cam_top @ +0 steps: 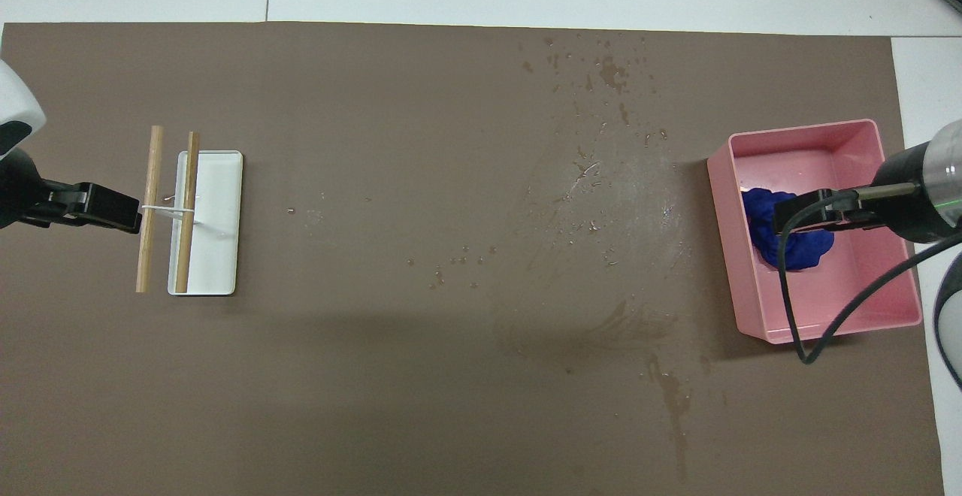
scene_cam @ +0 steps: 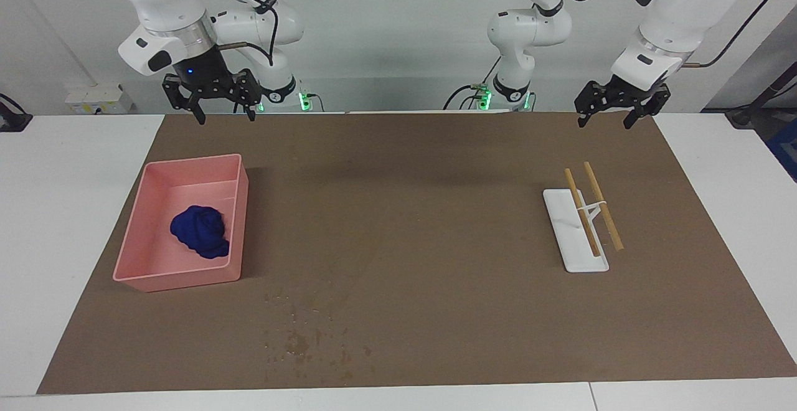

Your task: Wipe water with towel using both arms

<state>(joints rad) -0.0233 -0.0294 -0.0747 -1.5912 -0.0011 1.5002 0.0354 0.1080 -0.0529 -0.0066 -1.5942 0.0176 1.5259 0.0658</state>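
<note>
Both hands [scene_cam: 224, 110] [scene_cam: 613, 114] aloft (facing view)

You've got the towel [scene_cam: 200, 231] bunched inside the tray [scene_cam: 149, 277] at the right arm's end of the mat [scene_cam: 411, 174]. Rack [scene_cam: 576, 258] with two sticks [scene_cam: 593, 207] across it sits at the left arm's end. Water spots [scene_cam: 305, 336] lie farther from the robots than the tray, toward the mat's middle. Both grippers hang up in the air: right gripper [scene_cam: 219, 111] over the tray, left gripper [scene_cam: 607, 118] over the mat by the rack.
</note>
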